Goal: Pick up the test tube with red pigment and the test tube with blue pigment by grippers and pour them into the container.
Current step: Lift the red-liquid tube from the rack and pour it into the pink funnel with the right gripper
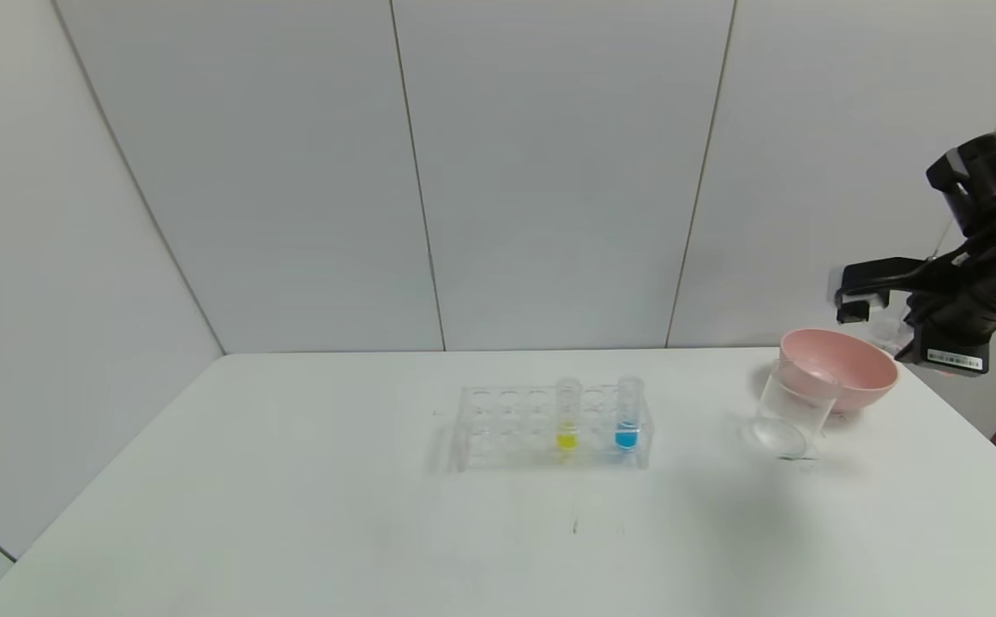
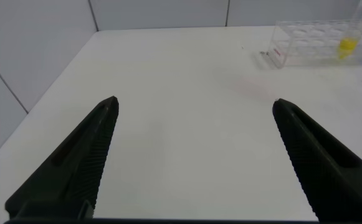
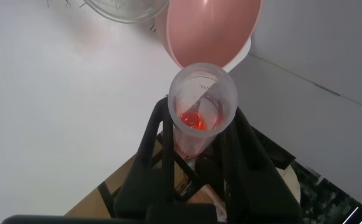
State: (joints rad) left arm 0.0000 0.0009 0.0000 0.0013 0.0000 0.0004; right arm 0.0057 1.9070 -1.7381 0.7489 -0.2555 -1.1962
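Room: pale grey panelled walls with thin seams stand behind a smooth matte white table (image 1: 292,480).
Right gripper: black, blocky right gripper (image 1: 871,315) hangs at the table's 2 o'clock corner, above and just beyond the bowl; its jaws are clamped on the tube.
Red tube: short clear round-bottomed test tube with orange-red liquid (image 3: 199,109) sits between the right gripper's jaws, open mouth toward the wrist camera, a little red pooled at its base.
Beaker: clear, colourless cylindrical beaker (image 1: 794,407) stands on the table just at 7 o'clock of the bowl, below and nearer than the gripper; it looks tilted, though I cannot tell for sure.
Bowl: glossy pink round bowl (image 1: 845,364) rests at the far right, touching or just behind the beaker.
Rack: clear plastic tube rack with round holes (image 1: 507,428) lies at table centre, at 9 o'clock of the beaker, well apart.
Blue tube: short clear tube with bright blue liquid (image 1: 627,420) stands upright at the rack's right end.
Yellow tube: similar clear tube with yellow liquid (image 1: 567,418) stands upright just left of the blue one.
Left gripper: black ribbed left gripper (image 2: 193,162) hovers over bare table, jaws spread wide, holding nothing.
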